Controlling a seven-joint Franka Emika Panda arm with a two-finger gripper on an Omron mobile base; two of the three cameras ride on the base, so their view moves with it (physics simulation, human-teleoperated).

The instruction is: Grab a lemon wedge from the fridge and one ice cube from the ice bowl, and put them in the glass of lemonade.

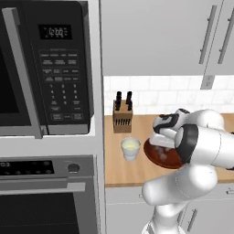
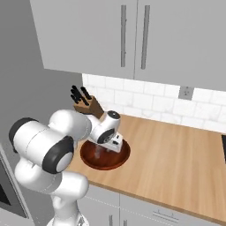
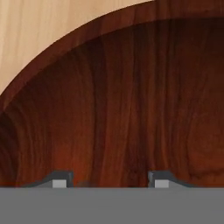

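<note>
I see a light wooden knife block with black handles (image 1: 122,116) standing at the back of the pale wood countertop (image 2: 176,150), against white tile. To its left sit a black-glass microwave (image 1: 43,68) above a steel-fronted oven (image 1: 45,196). Grey wall cabinets with bar handles (image 2: 132,37) hang overhead.

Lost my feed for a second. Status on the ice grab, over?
Gripper down inside the ice bowl, fingers apart. No ice cube visible between them; can't confirm a grip. Glass beside the bowl on the counter, nothing between them.
</note>
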